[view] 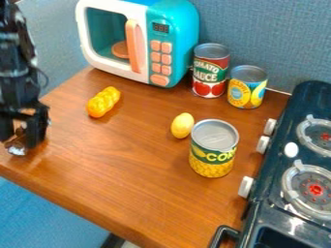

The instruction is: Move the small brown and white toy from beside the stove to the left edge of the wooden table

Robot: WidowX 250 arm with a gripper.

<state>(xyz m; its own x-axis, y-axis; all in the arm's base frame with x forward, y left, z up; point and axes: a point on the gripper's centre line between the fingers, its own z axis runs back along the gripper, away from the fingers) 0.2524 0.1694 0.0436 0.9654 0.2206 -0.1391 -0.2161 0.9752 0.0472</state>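
The black gripper (21, 138) hangs at the left edge of the view, over the left part of the wooden counter (123, 160). Its fingers stand apart. A small brown and silvery patch shows low between them; whether it is a separate thing or part of the gripper I cannot tell. Nearest to the gripper, to its upper right, lies a bumpy yellow toy (103, 101). A smooth yellow oval, like a lemon (182, 125), lies near the middle, just left of an upright corn can (214, 148).
A teal and white toy microwave (178, 38) stands at the back. Right of it are a tomato sauce can (210, 70) and a yellow-labelled can (247, 87). A dark toy stove (278, 179) with white knobs borders the right side. The counter's front edge slants across the lower left.
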